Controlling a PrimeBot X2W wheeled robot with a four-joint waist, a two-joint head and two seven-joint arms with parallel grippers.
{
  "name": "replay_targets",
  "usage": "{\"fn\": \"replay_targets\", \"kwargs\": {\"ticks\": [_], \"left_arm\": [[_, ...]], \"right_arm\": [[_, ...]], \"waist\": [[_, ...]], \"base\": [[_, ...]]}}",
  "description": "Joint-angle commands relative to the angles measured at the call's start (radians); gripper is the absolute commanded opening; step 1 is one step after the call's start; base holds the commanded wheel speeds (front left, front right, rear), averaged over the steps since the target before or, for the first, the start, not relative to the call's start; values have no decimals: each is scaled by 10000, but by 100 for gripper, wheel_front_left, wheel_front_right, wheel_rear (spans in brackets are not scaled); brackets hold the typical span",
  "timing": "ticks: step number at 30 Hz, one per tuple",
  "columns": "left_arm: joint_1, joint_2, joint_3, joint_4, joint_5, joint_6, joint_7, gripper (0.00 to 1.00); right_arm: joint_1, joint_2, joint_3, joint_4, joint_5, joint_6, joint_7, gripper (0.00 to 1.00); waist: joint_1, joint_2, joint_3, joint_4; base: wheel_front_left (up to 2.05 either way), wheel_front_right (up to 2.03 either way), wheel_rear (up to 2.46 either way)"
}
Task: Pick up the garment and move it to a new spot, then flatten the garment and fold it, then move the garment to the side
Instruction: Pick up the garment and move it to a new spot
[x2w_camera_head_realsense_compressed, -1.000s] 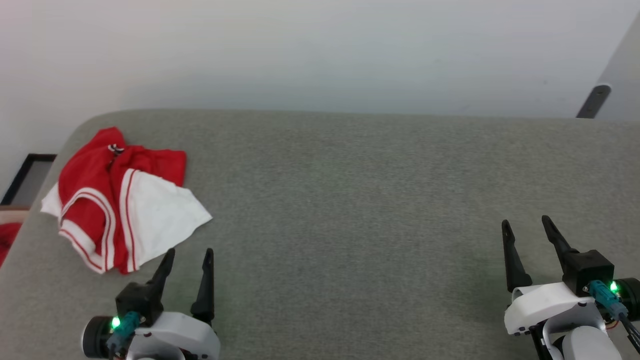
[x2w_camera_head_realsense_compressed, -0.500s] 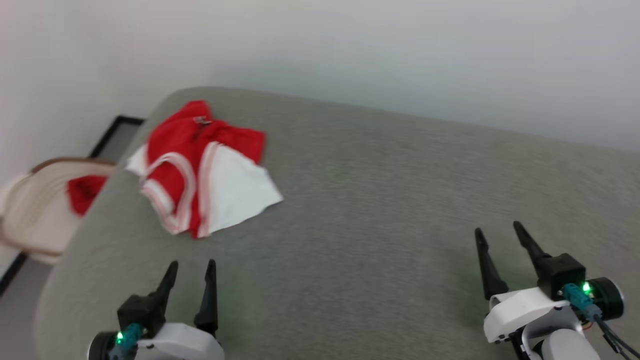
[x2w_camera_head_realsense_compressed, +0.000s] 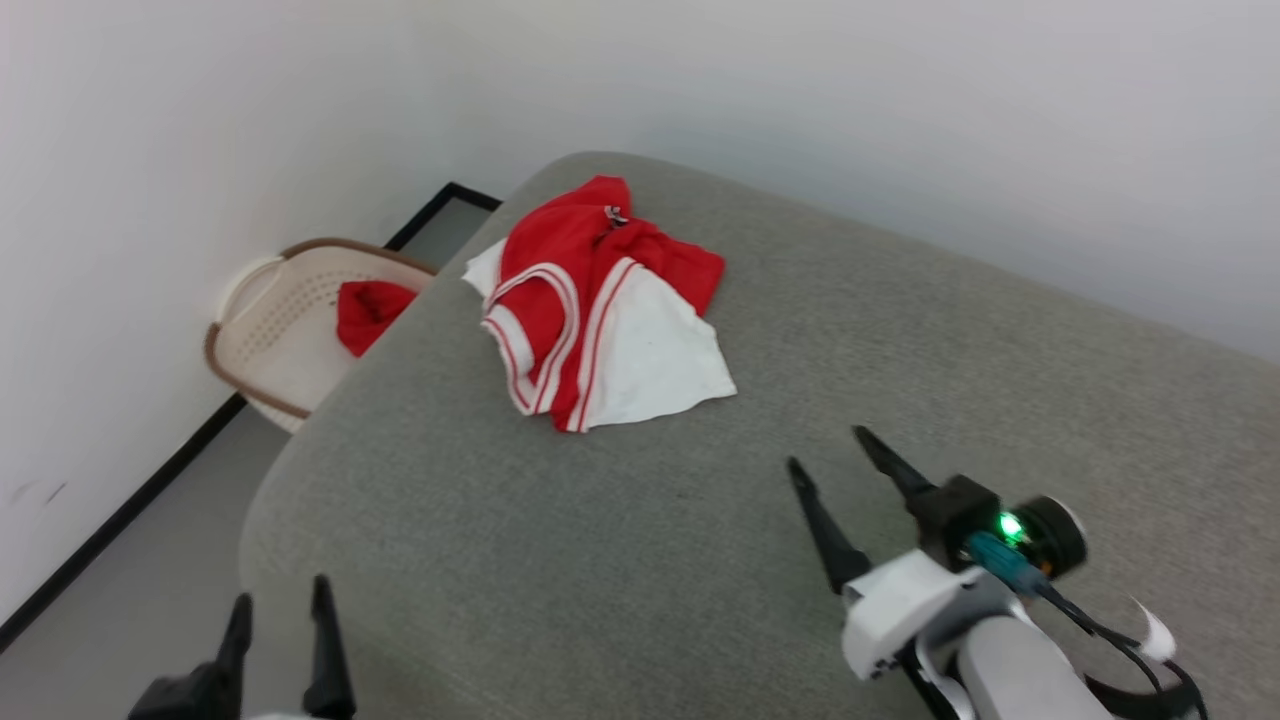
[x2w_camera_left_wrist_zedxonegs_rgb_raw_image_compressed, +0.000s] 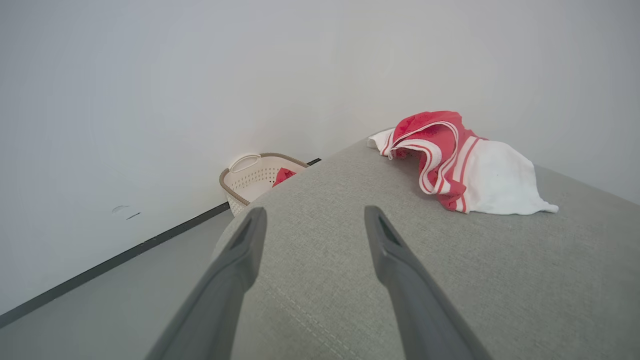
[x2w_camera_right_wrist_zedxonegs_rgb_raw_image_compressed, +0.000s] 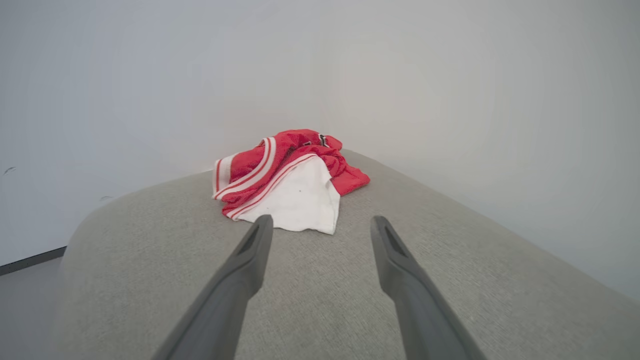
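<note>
Holding nothing yet: left gripper (x2w_camera_head_realsense_compressed: 280, 592) at the head view's lower left, jaws spread wide and empty; right gripper (x2w_camera_head_realsense_compressed: 826, 447) likewise agape, hovering over the grey padded surface (x2w_camera_head_realsense_compressed: 900, 330), fingers aimed at the garment (x2w_camera_head_realsense_compressed: 600, 320). Swung leftward over the last second, camera and arms together, bringing the garment from the view's left margin toward its middle. Not shifted itself: still crumpled near the surface's far left corner, white sleeve uppermost, well apart from both grippers. Judged as lining up for the first pick, reach not begun. Beyond the corner, on pale floor (x2w_camera_head_realsense_compressed: 150, 590), a cream perforated basket (x2w_camera_head_realsense_compressed: 262, 335) with red cloth (x2w_camera_head_realsense_compressed: 368, 310) inside; behind, plain white wall (x2w_camera_head_realsense_compressed: 900, 100) with black skirting (x2w_camera_head_realsense_compressed: 120, 515).
</note>
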Motion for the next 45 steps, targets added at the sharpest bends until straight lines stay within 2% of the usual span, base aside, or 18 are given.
{"fn": "replay_targets", "kwargs": {"ticks": [1,9,14,18,19,22,24,26,28,30,32,34,36,39,45], "left_arm": [[213,-45,120,-177,-123,101,-8,100],[827,-60,80,-707,-602,336,-6,100],[296,-30,-154,-528,-279,-11,-8,100],[-992,589,-915,153,171,-445,-8,100],[-992,589,-915,153,171,-445,-8,100],[-2497,1105,-1700,937,267,-643,85,100],[-3407,1558,-1935,1416,73,-680,201,100],[-4461,1695,-2203,1905,-744,-695,429,100],[-5575,2370,-2693,2411,-1180,-702,689,100],[-6493,2716,-3093,3004,-2270,-681,1034,100],[-7418,3497,-3569,3548,-2681,-683,1328,100],[-8143,3848,-4050,4045,-3588,-689,1697,100],[-8738,4596,-4558,4470,-4118,-688,2033,100],[-9298,5378,-5282,4903,-5019,-683,2697,100],[-9782,6384,-6600,5470,-7091,-684,5291,100]], "right_arm": [[-281,6,354,145,186,-3,-9,100],[-833,12,1279,435,1026,-3,-9,100],[-658,11,1084,392,1049,-3,-9,100],[-429,6,546,140,765,-3,-9,100],[-429,6,546,140,765,-3,-9,100],[-48,-14,-169,-224,471,-3,-9,100],[-36,16,-296,-486,259,-1,-9,100],[-174,1,-407,-709,27,-3,-11,100],[-458,-23,-432,-904,-241,-3,-9,100],[-692,-76,-462,-1071,-407,-3,-9,100],[-885,-118,-535,-1215,-559,-3,-9,100],[-1045,-130,-582,-1354,-653,-3,-9,100],[-1175,-127,-610,-1482,-706,-4,-9,100],[-1264,-78,-601,-1683,-728,-3,-9,100],[-1285,3,-408,-2056,-621,-3,-9,100]], "waist": [[0,-1,88,259],[0,-1,112,300],[0,-1,130,215],[0,-1,208,87],[0,-1,208,87],[0,-1,286,-41],[0,-1,654,-556],[0,-1,1187,-1083],[0,-1,1845,-1583],[0,-1,2411,-2052],[0,-1,2894,-2478],[0,-1,3231,-2890],[0,-1,3467,-3273],[0,-1,3701,-3803],[0,-1,3943,-4524]], "base": [[0,0,0],[0,0,0],[0,0,0],[0,0,0],[0,0,0],[0,0,0],[0,0,0],[0,0,0],[0,0,0],[0,0,0],[0,0,0],[0,0,0],[0,0,0],[0,0,0],[0,0,0]]}}
